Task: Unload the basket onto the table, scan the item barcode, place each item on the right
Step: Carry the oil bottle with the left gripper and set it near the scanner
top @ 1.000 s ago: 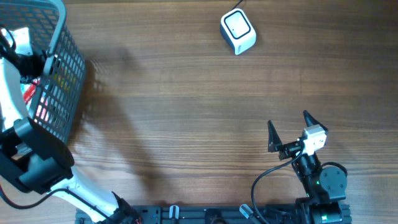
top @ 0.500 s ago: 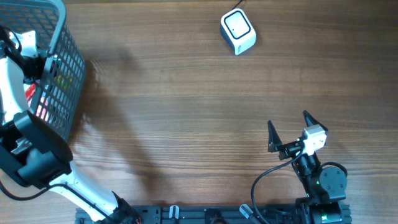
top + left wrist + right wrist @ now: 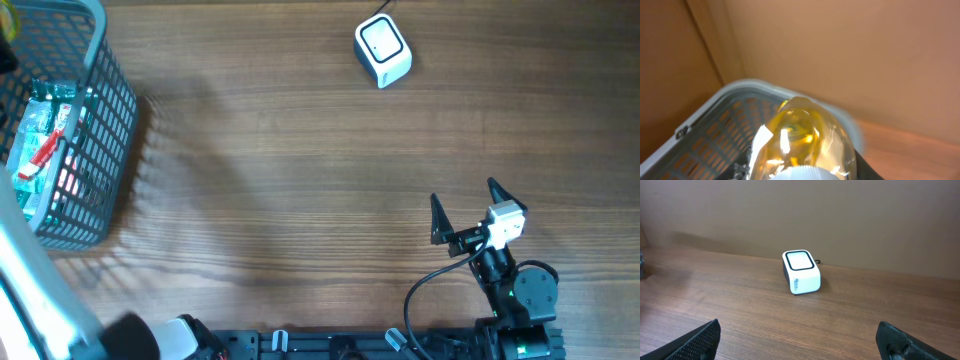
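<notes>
Between fingers of left tool (image 3: 805, 172): yellow item (image 3: 800, 131), pinched, hung above basket (image 3: 715, 131). Glossy clear skin looked slippery, light, probably squashy. Best hold: low by white end, barcode face free. Right tool (image 3: 797, 340) spread, scanner (image 3: 801, 272) ahead.

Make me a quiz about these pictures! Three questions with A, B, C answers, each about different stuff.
1. Where is the white scanner?
A) in a gripper
B) on the table, by itself
C) under a cloth

2. What colour is the item filling the left wrist view?
A) blue
B) black
C) yellow

3. How is the right gripper?
A) open and empty
B) shut on a box
C) shut on a cup

Answers:
1 B: it sits on bare wood with nothing touching it.
2 C: it is see-through yellow.
3 A: its fingers stand wide apart with nothing between them.
</notes>
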Tool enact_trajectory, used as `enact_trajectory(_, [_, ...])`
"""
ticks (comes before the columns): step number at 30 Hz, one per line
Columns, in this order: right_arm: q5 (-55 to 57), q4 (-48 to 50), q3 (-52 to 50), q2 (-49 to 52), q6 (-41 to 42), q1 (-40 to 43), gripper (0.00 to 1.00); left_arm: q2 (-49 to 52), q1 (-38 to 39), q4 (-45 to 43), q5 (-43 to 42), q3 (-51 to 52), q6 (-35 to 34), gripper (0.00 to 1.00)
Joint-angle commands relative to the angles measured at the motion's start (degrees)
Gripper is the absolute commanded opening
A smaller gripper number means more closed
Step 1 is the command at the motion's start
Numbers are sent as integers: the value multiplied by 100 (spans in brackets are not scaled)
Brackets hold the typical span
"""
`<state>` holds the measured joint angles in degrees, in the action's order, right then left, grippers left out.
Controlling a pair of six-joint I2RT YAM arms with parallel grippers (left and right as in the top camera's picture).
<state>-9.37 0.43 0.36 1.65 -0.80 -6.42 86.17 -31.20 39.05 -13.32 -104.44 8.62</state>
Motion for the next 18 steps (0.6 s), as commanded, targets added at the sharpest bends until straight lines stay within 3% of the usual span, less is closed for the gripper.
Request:
enact_trajectory(1, [-11,26,-7,2,-70,33,100,-538,415,304,-468,-68,-640,30])
enact_trajectory(5, [-11,26,-7,2,-70,35,100,-800,1029,850,-463,-68,-660,29])
enact_trajectory(11, [-11,26,-7,2,-68,33,100,-804,2616,2133,-378,-52,-811,29])
enact_trajectory(18, [-11,26,-7,2,-68,35,100,-291,4509,2638,400,-46,-1467,26])
